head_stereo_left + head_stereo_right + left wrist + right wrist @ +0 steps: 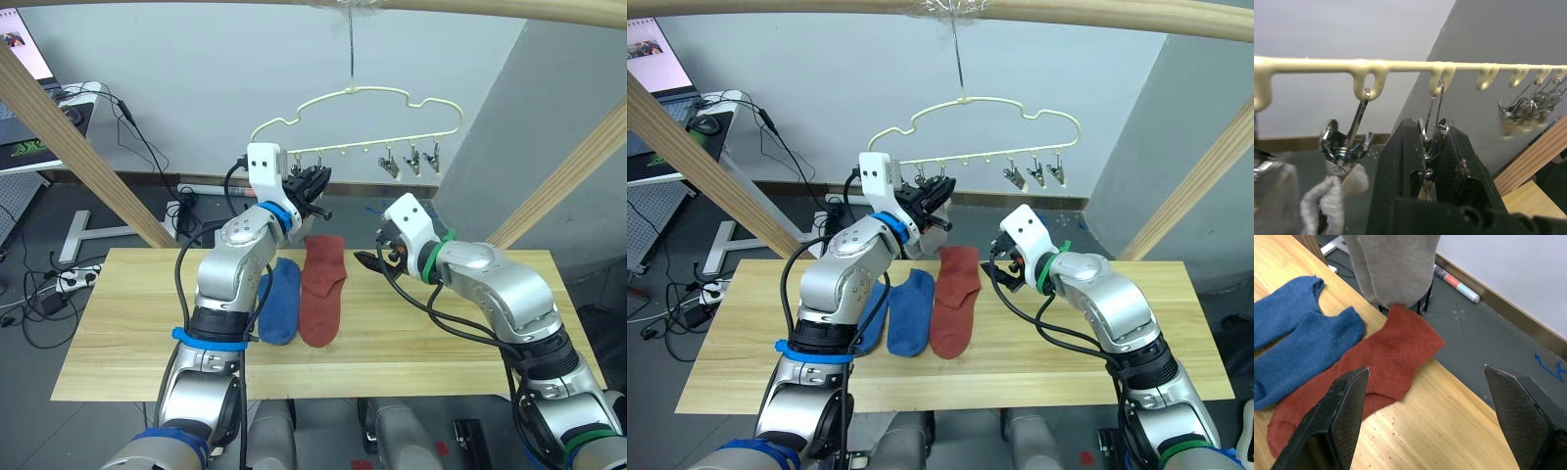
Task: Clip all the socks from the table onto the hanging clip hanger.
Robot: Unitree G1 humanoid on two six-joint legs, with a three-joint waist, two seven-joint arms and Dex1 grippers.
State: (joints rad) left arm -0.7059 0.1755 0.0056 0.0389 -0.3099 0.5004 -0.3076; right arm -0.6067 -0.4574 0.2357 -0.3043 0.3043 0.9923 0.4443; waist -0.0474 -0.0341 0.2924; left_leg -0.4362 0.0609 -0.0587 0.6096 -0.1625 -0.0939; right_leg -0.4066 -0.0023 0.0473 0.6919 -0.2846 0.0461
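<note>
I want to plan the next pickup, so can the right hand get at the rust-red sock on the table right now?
Probably yes. The right hand is open and hovers just beside the rust-red sock, which lies flat on the table with its upper side uncovered. The blue socks lie on its far side.

L gripper [1432, 161] fingers pinched on a metal clip [1431, 134] hanging from the clip hanger [1400, 66]. Clip beside it [1344, 147] holds a light grey sock [1327, 200]. More clips [1528, 105] further along the bar.
</note>
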